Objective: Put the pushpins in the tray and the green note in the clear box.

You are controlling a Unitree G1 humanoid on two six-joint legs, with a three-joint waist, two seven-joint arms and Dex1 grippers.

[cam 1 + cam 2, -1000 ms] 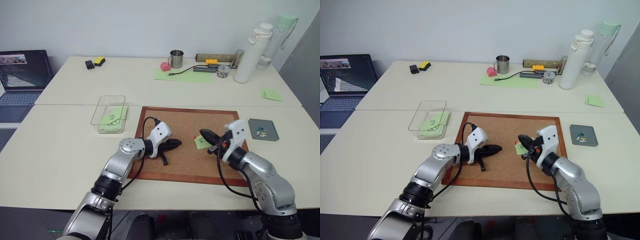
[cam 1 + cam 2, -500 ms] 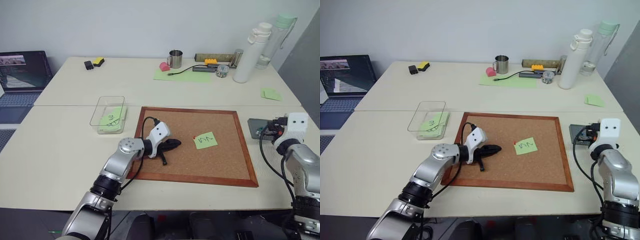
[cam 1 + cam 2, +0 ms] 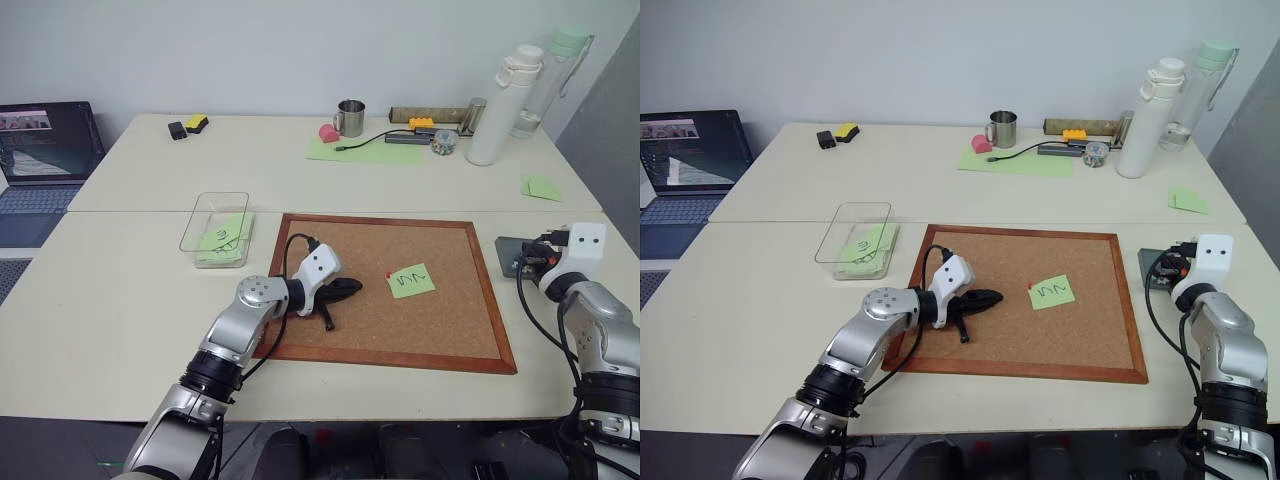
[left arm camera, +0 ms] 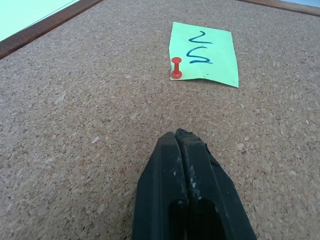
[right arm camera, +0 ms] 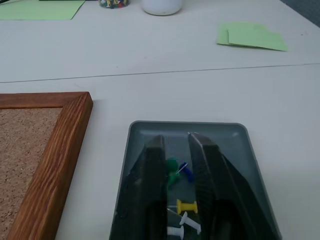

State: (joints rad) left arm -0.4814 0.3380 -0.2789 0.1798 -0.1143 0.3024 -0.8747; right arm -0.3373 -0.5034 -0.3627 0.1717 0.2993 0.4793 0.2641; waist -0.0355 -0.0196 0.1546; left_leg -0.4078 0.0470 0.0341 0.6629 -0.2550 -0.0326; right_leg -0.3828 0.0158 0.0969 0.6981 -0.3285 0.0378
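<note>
My right gripper (image 5: 176, 150) hangs over the tray (image 5: 187, 130), which sits on the table (image 3: 120, 300) just right of the corkboard (image 3: 390, 295). Its two fingers (image 5: 154, 165) stand slightly apart with nothing between them. In the tray under them I see loose pushpins: a green one (image 5: 172, 165), a blue one (image 5: 186, 172), a yellow one (image 5: 186, 206) and white ones (image 5: 186, 222).

My left gripper (image 4: 176, 136) rests over the left part of the corkboard, fingers pressed together, holding nothing, pointing right toward the green note (image 3: 412, 281). That note, with its zigzag squiggle, lies flat near the board's middle, a red pushpin (image 4: 176, 68) stuck at its left edge.

The clear box (image 3: 216, 229) stands on the table just left of the board's far left corner; a green note with a loopy scribble (image 3: 224, 238) shows in it.
</note>
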